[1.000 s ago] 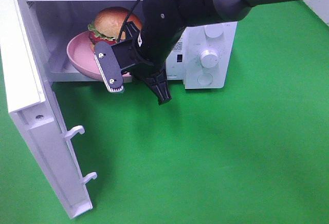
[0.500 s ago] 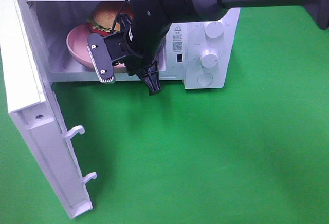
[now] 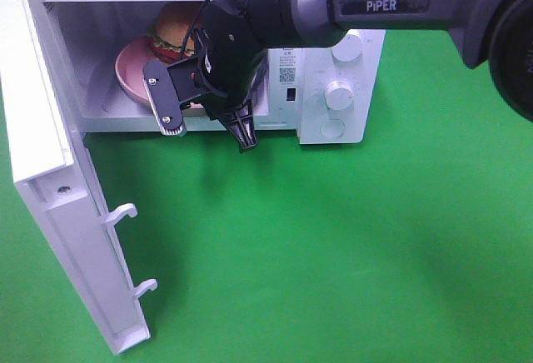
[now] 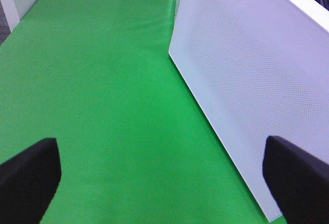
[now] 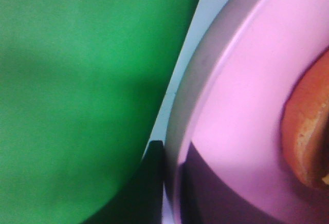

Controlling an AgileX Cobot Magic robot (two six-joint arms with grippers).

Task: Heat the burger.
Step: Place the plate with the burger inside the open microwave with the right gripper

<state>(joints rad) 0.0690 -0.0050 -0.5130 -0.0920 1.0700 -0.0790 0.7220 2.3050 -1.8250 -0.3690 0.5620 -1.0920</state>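
Observation:
The burger (image 3: 176, 28), with an orange-brown bun and green lettuce, sits on a round pink plate (image 3: 132, 73) inside the open white microwave (image 3: 337, 88). My right gripper (image 3: 204, 117) reaches into the cavity opening and is shut on the plate's near rim. In the right wrist view the pink plate (image 5: 241, 95) fills the right half of the picture, with the bun edge (image 5: 308, 142) at one side and a dark fingertip (image 5: 151, 183) at the rim. My left gripper (image 4: 162, 183) is open and empty, high over the green cloth beside the microwave door (image 4: 257, 80). It does not show in the exterior view.
The microwave door (image 3: 50, 171) stands swung open at the left, with two latch hooks (image 3: 125, 211) on its edge. The control panel with knobs (image 3: 340, 92) is right of the cavity. Green cloth (image 3: 350, 255) covers the table.
My right gripper has carried the plate and burger from tilted at the cavity's mouth back and left, deeper into the microwave. The plate now sits more level.

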